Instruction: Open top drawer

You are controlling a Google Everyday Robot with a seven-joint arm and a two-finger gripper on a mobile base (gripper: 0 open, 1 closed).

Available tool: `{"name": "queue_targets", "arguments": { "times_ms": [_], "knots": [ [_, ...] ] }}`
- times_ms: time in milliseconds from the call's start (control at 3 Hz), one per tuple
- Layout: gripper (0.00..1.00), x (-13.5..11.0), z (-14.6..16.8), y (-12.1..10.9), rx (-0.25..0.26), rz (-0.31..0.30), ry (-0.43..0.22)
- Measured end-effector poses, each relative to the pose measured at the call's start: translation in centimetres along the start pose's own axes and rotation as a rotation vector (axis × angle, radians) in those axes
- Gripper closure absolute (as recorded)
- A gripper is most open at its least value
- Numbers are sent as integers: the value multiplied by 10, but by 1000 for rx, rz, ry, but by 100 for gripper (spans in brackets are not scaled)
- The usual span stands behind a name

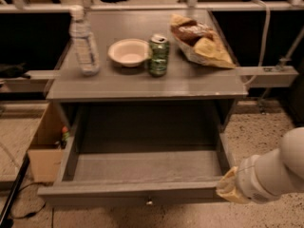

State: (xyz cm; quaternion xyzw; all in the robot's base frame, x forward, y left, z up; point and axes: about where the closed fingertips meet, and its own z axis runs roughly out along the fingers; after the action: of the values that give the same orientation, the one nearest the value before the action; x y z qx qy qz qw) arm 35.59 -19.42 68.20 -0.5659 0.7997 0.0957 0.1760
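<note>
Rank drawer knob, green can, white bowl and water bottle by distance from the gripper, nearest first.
The gripper is at the top drawer's front right corner.
1. drawer knob, front centre.
2. green can, tabletop middle.
3. white bowl, left of the can.
4. water bottle, far left.

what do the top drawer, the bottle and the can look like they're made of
The top drawer: likely painted wood, matte grey, flat board edges; the gripper sits at its front right corner. The bottle: clear plastic, see-through and ribbed. The can: probably aluminium, with a shiny top rim.
</note>
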Motion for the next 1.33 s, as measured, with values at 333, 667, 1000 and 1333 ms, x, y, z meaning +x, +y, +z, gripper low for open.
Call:
{"name": "queue_targets", "arguments": {
  "times_ms": [333, 667, 1000, 1333],
  "knots": [
    [84, 0, 0, 0, 0, 0, 0],
    [61, 0, 0, 0, 0, 0, 0],
    [38, 0, 0, 0, 0, 0, 0],
    [15, 0, 0, 0, 0, 0, 0]
  ]
}}
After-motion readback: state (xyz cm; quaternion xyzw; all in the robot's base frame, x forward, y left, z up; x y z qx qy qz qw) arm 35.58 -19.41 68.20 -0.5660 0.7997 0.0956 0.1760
